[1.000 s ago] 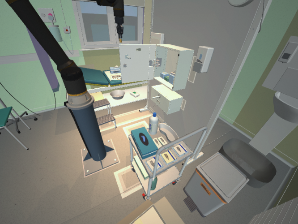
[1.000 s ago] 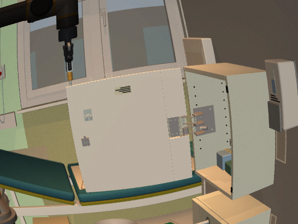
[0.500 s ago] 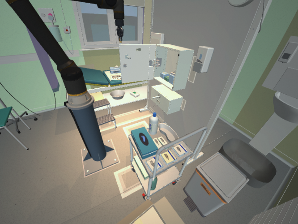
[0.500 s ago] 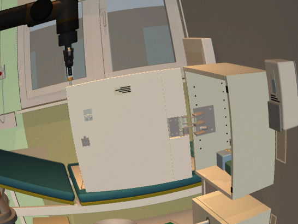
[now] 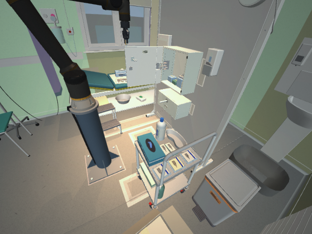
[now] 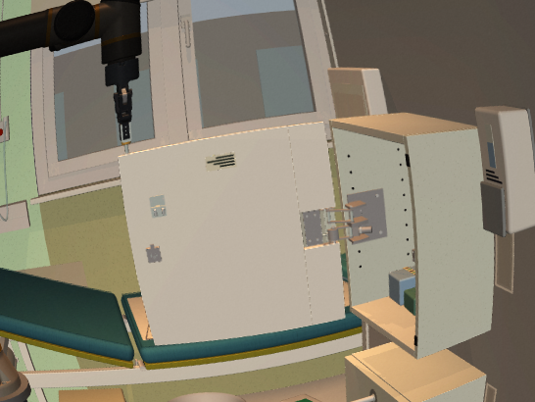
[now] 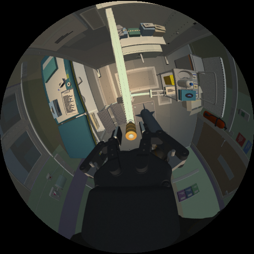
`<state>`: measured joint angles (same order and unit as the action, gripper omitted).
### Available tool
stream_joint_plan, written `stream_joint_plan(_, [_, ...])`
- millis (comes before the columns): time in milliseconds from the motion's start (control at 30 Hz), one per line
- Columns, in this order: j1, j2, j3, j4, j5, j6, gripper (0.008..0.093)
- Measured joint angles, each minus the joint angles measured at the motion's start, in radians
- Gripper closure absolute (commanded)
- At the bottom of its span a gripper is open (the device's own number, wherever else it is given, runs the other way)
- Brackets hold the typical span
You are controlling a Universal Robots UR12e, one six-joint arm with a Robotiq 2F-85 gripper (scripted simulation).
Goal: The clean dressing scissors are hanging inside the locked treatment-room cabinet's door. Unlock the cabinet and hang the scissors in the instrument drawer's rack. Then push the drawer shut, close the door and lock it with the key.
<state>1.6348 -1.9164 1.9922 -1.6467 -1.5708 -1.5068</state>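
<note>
The cabinet door stands swung wide open from the wall cabinet, its top edge running away below my fingers. My gripper hangs pointing down just above the door's free top corner, open around the brass key. The instrument drawer sits shut under the cabinet. A small hook plate shows on the door face toward the side cameras; I cannot make out the scissors. Boxes sit on the cabinet shelf.
A window and an examination couch stand behind the open door. A trolley with a bottle and tissue box stands below the drawer. My arm's pedestal is left of it. A waste bin sits to the right.
</note>
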Motion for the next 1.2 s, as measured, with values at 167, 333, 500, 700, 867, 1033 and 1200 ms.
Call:
stream_joint_plan(167, [0.0,0.0,0.0,0.0,0.0,0.0,0.0534])
stream_joint_plan(333, [0.0,0.0,0.0,0.0,0.0,0.0,0.0579])
stream_joint_plan(500, [0.0,0.0,0.0,0.0,0.0,0.0,0.0679])
stream_joint_plan(700, [0.0,0.0,0.0,0.0,-0.001,0.0,0.0799])
stream_joint_plan(867, [0.0,0.0,0.0,0.0,-0.001,0.0,0.0899])
stream_joint_plan(1033, [0.0,0.0,0.0,0.0,-0.001,0.0,0.0934])
stream_joint_plan(1200, [0.0,0.0,0.0,0.0,-0.001,0.0,0.0934])
